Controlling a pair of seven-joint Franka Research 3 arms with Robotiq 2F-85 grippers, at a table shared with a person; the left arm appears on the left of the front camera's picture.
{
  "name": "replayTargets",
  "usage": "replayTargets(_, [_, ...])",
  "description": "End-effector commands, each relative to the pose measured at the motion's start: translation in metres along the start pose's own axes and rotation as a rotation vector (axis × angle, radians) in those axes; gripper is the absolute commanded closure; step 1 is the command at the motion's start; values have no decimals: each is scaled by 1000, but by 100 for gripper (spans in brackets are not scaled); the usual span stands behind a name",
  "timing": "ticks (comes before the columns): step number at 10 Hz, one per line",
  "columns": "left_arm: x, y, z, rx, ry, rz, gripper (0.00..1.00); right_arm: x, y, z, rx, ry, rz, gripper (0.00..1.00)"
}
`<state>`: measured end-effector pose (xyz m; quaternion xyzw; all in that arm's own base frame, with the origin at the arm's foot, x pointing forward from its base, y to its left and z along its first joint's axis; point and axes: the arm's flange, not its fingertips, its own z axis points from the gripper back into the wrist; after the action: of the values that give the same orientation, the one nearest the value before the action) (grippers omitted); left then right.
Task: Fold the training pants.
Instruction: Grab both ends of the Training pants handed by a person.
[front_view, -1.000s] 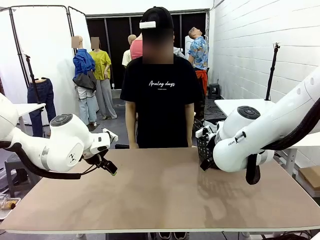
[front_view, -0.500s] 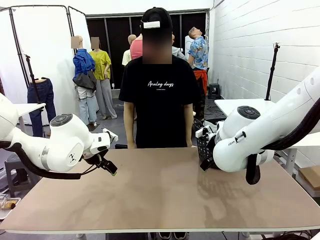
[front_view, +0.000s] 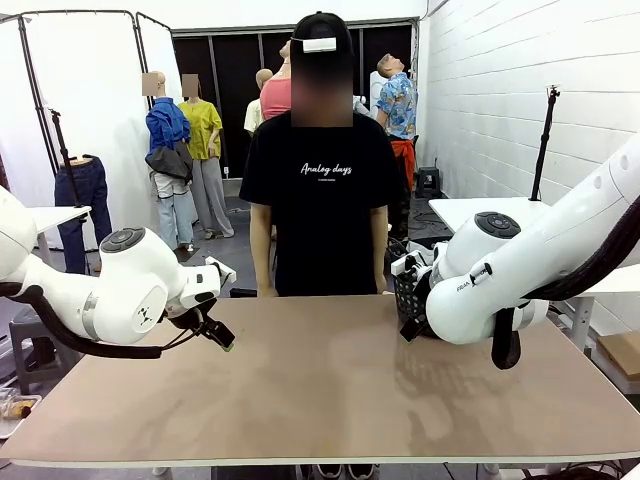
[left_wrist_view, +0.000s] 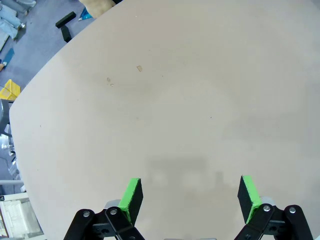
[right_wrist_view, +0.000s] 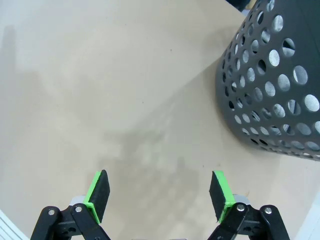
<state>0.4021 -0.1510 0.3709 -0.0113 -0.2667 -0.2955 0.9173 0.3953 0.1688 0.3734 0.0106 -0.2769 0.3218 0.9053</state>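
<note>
- Zero folds made so far; whole job left to do, by the look of it.
- Big brown table (front_view: 330, 400), top bare under both grippers, lots of room for laying cloth flat.
- Person (front_view: 322, 200) in a black shirt at the far edge, arms hanging down.
- Dark basket (right_wrist_view: 280, 75) with round holes on the table's right side, near the right gripper (right_wrist_view: 158, 185); inside of it hidden.
- Training pants: cannot tell where; maybe in that basket, only a guess.
- Right gripper hovering over the table, jaws spread wide, grasping nothing.
- Left gripper (left_wrist_view: 190, 187) over the table's left part, jaws spread wide too, also grasping nothing.
- Tiny specks (left_wrist_view: 139, 68) on the table top, no bother.
- Not much in the way; only the basket, close enough for the right gripper to bump.
</note>
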Motion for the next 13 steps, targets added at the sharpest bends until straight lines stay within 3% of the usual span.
replayTargets(1, [0, 0, 0, 0, 0, 0, 0, 0, 0, 0, 0, 0, 0, 0])
replayTargets(4, [8, 1, 41, 53, -23, 1, 0, 23, -1, 43, 45, 8, 21, 0])
replayTargets(8, [31, -7, 111, 52, -25, -31, 0, 47, 4, 118, 19, -42, 50, 0])
replayTargets(13, [55, -18, 186, 109, -93, -83, 0, 60, 12, 177, -40, -92, 67, 0])
